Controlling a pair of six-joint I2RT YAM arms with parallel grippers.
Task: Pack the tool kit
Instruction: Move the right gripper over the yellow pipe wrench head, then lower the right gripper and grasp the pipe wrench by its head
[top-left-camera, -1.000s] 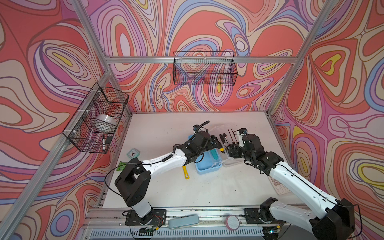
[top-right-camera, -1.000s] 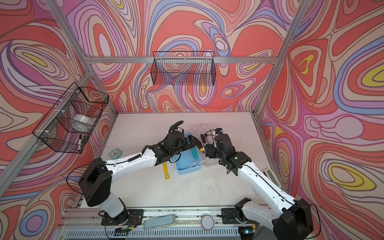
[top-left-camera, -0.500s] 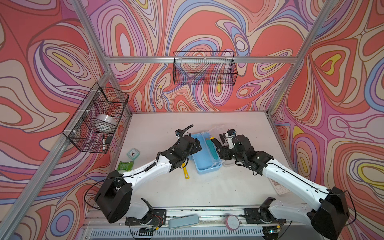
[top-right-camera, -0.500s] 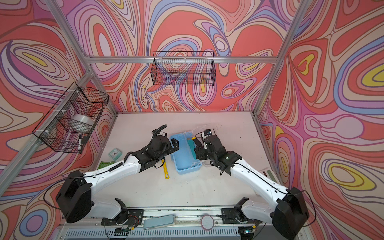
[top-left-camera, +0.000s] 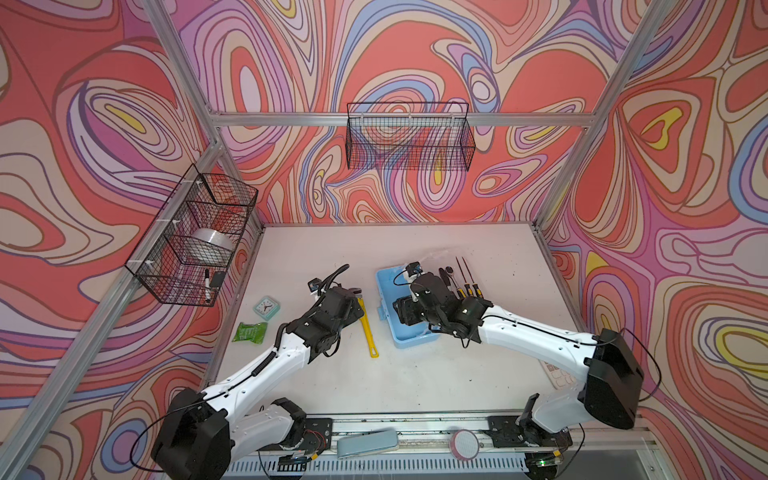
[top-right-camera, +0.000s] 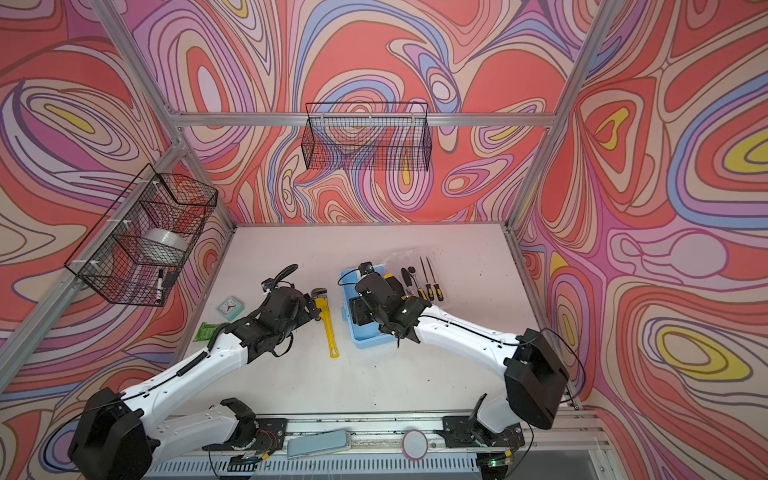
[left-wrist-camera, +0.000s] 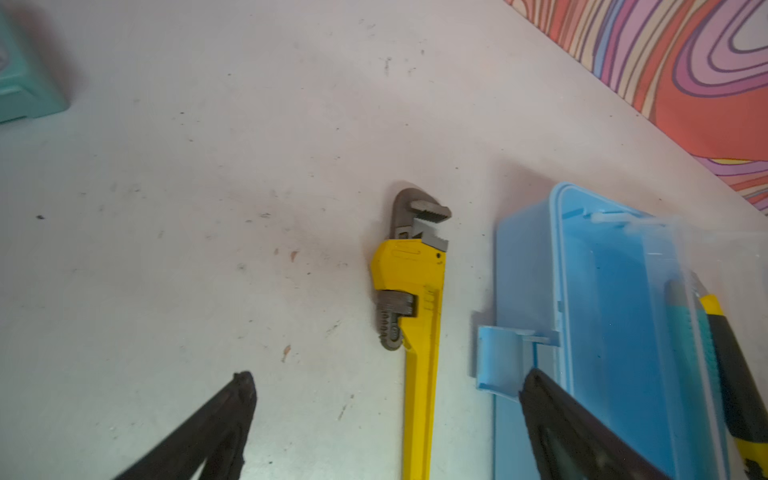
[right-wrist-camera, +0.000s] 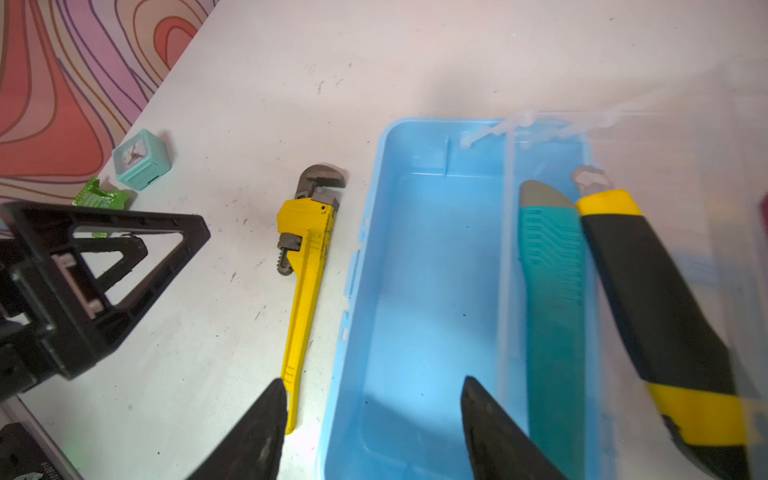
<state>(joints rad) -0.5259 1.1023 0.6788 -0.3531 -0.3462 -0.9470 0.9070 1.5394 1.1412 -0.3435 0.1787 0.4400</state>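
The tool kit (top-left-camera: 415, 338) (top-right-camera: 365, 337) is a light blue box that lies open mid-table, its clear lid swung to the right. A teal-handled tool (right-wrist-camera: 552, 291) and a yellow-and-black one (right-wrist-camera: 656, 299) lie along its right side. A yellow pipe wrench (top-left-camera: 368, 328) (top-right-camera: 329, 328) (left-wrist-camera: 419, 332) (right-wrist-camera: 305, 270) lies on the table just left of the box. My left gripper (top-left-camera: 353, 298) (left-wrist-camera: 386, 376) hovers open over the wrench's head end. My right gripper (top-left-camera: 405, 313) (right-wrist-camera: 372, 381) hangs open above the box's left wall, one fingertip over the table, one over the inside.
Screwdrivers (top-left-camera: 465, 278) and a ratchet lie right of the box. A mint clock (top-left-camera: 266, 306) and a green packet (top-left-camera: 249, 332) sit at the left edge. A keypad (top-left-camera: 557, 374) lies near the right wall. Wire baskets (top-left-camera: 195, 237) hang on the walls.
My left gripper has pulled back leftward from over the box to above the wrench. My right gripper has shifted left until it hangs over the box.
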